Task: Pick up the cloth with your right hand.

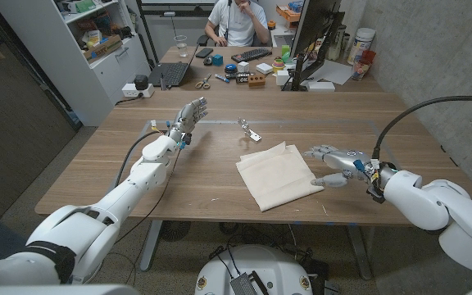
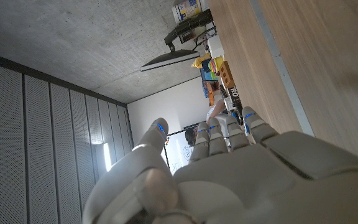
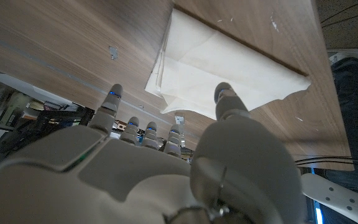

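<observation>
Right hand point(image 1: 336, 164) hovers spread beside the cloth point(image 1: 275, 174), thumb at its edge, nothing gripped yet, the lift not begun.

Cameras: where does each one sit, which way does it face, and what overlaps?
Head view: fixed on the robot's head, looking down over the wooden table at the folded cream cloth; both arms, left hand, right hand.
Left wrist view: along the palm of the left hand toward the table edge and the cluttered desk beyond.
Right wrist view: along the right hand at the cloth.
Shared: head and right wrist views both show the cloth and the right hand.
</observation>
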Robot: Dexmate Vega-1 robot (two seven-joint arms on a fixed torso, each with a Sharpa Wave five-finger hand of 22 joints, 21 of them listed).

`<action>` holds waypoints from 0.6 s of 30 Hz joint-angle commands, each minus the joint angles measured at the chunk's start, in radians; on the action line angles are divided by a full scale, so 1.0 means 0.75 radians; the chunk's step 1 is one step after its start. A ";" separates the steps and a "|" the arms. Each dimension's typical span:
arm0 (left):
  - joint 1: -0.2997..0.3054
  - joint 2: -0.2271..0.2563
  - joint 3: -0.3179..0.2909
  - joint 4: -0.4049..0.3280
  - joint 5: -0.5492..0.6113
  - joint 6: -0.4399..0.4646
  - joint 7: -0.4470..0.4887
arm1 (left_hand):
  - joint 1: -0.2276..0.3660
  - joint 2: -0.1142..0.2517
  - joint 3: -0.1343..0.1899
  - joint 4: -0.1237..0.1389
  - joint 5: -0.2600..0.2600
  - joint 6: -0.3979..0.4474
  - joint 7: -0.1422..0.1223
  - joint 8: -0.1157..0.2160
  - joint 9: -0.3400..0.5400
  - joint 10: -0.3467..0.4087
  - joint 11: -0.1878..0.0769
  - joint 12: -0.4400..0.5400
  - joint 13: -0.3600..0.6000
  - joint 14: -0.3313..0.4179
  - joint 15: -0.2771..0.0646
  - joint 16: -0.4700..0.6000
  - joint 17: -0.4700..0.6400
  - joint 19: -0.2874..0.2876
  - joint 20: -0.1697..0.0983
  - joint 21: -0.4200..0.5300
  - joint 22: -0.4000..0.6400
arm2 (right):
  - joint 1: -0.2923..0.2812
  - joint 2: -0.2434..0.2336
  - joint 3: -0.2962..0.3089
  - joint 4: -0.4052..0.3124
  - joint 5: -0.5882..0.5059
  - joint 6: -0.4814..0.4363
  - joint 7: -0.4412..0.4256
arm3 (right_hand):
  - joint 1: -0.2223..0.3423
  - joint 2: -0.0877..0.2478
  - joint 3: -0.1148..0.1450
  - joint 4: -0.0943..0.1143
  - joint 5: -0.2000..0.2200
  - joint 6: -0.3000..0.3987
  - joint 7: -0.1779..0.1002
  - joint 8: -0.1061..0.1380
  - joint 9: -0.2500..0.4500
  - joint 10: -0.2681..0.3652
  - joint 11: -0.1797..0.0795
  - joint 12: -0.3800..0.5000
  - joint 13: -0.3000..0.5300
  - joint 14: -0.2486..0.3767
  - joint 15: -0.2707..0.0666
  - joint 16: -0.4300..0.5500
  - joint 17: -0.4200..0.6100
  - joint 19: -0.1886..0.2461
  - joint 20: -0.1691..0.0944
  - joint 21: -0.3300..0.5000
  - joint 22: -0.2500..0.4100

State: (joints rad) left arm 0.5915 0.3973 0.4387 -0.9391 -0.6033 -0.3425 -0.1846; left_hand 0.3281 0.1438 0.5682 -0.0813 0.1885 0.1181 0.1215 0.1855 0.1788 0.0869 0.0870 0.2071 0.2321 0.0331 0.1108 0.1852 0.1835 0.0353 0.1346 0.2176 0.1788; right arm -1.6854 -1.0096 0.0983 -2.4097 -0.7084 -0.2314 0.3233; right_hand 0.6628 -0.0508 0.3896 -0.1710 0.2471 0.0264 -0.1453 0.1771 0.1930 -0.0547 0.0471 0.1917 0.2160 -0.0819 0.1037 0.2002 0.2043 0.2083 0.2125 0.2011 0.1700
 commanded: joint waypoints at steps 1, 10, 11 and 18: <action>-0.002 0.000 0.003 0.000 0.005 0.009 0.008 | -0.006 0.001 0.010 0.004 0.008 0.011 0.002 0.009 0.008 -0.005 0.003 0.010 0.002 0.000 0.003 0.005 0.002 -0.001 0.011 -0.008 0.007 | -0.008 -0.086 -0.079 -0.031 -0.139 -0.124 -0.018 | 0.035 0.000 0.018 -0.002 0.007 -0.036 0.002 -0.003 0.006 -0.028 0.005 0.000 0.005 -0.004 0.002 0.009 0.003 0.021 0.001 0.008 0.005; -0.010 0.002 0.014 -0.006 0.019 0.020 0.013 | -0.007 0.001 0.011 0.004 0.007 0.013 0.002 0.009 0.008 -0.004 0.003 0.010 0.001 -0.001 0.003 0.005 0.002 0.000 0.011 -0.008 0.007 | 0.010 -0.134 -0.194 0.016 -0.158 -0.185 -0.156 | 0.057 -0.004 0.023 -0.002 0.009 -0.031 0.004 0.010 0.006 -0.023 0.005 0.007 0.005 0.004 -0.006 0.013 0.001 0.036 0.001 0.008 0.005; -0.013 0.001 0.014 -0.002 0.017 0.022 0.007 | -0.007 0.001 0.011 0.004 0.007 0.013 0.003 0.009 0.008 -0.005 0.004 0.010 0.001 0.000 0.004 0.005 0.002 0.000 0.012 -0.008 0.007 | 0.019 -0.142 -0.205 0.020 -0.138 -0.190 -0.149 | 0.059 -0.005 0.023 -0.002 0.010 -0.027 0.004 0.012 0.006 -0.020 0.005 0.009 0.005 0.006 -0.006 0.013 0.001 0.037 0.001 0.008 0.005; -0.015 -0.001 0.018 0.001 0.019 0.030 0.010 | -0.008 0.001 0.011 0.003 0.007 0.013 0.001 0.009 0.008 -0.005 0.003 0.010 -0.001 0.000 0.002 0.005 0.002 -0.001 0.013 -0.009 0.007 | 0.037 -0.209 -0.248 0.042 -0.077 -0.215 -0.202 | 0.069 -0.009 0.023 0.000 0.010 -0.014 0.003 0.020 0.006 -0.010 0.004 0.015 0.004 0.015 -0.003 0.017 0.000 0.048 0.001 0.009 0.005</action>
State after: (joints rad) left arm 0.5851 0.3983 0.4467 -0.9399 -0.5938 -0.3316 -0.1794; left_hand 0.3281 0.1438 0.5724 -0.0771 0.1885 0.1216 0.1251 0.1855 0.1788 0.0869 0.0870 0.2118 0.2322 0.0332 0.1108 0.1852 0.1835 0.0353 0.1345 0.2176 0.1788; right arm -1.6780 -1.1059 -0.0288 -2.4005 -0.8014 -0.3498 0.2259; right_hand 0.7034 -0.0576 0.3968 -0.1719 0.2479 0.0071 -0.1390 0.1819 0.1930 -0.0681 0.0540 0.1974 0.2160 -0.0782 0.0999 0.2081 0.2044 0.2350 0.2144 0.2011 0.1699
